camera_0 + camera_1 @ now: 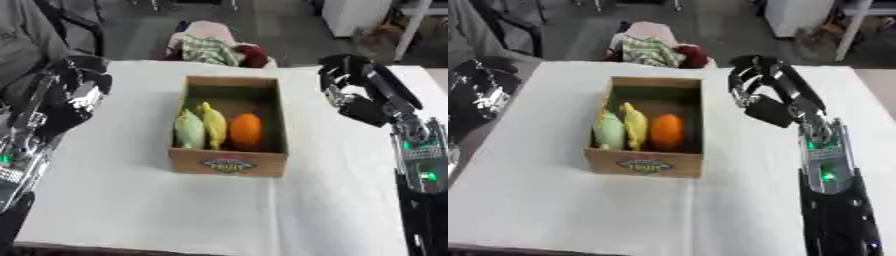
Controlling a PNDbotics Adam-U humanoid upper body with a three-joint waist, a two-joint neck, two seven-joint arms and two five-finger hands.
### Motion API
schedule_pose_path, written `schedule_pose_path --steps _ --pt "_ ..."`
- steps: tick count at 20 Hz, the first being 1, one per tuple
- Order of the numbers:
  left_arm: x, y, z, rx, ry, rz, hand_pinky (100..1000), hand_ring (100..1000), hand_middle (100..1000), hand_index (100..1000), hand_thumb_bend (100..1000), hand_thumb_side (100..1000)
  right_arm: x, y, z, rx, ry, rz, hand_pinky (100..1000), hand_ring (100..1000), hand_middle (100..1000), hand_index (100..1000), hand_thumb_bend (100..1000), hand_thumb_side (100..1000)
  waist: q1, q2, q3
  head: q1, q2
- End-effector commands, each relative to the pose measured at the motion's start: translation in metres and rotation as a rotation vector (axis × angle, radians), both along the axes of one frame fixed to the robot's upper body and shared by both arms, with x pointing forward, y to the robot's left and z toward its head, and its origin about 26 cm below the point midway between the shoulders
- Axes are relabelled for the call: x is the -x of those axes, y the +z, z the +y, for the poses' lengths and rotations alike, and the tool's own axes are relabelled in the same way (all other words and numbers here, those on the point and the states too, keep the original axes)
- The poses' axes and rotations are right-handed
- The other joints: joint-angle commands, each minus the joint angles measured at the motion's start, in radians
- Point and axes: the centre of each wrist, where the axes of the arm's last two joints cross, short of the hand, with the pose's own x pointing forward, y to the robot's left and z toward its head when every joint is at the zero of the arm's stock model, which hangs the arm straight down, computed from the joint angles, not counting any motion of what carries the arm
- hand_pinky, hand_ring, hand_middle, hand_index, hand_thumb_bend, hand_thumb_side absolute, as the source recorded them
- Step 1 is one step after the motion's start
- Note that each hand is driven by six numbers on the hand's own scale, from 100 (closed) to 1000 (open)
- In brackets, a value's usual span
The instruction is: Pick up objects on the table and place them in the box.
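Observation:
A brown cardboard box [229, 164] stands in the middle of the white table. Inside it lie a pale green item [188, 130], a yellow item [213, 125] and an orange fruit [245, 129], side by side near the front wall. My right hand [754, 85] hovers just right of the box's far right corner, fingers curled downward and holding nothing. My left hand [80, 82] hangs over the table's left edge, level with the box's far end, its fingers curled and empty.
A white cloth [131, 200] covers the table. Beyond the far edge lies a heap of fabric [210, 46] in green, pink and dark red. A white cabinet and table legs stand at the back right.

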Motion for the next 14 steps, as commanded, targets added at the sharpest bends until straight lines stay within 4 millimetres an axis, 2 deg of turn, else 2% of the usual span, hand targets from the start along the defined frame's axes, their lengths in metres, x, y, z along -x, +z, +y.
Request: schedule_pose_path --steps 1,6,14 --pt "0.007 0.008 -0.001 -0.007 0.020 -0.032 869 637 627 744 314 374 0.002 0.014 -0.015 -0.053 -0.027 -0.015 503 626 632 809 100 545 0.001 -0.012 0.003 -0.005 0.026" --pt "0.013 -0.002 -0.005 0.019 0.031 -0.004 867 625 617 741 315 391 0.008 0.012 -0.027 -0.137 -0.054 0.028 494 615 616 808 100 498 0.002 -0.008 0.011 -0.015 0.031" --pt "0.016 -0.010 -0.007 0.075 0.056 0.012 859 612 604 734 298 390 0.015 0.015 -0.034 -0.186 -0.077 0.041 487 608 606 808 100 453 0.004 -0.003 0.014 -0.027 0.031"
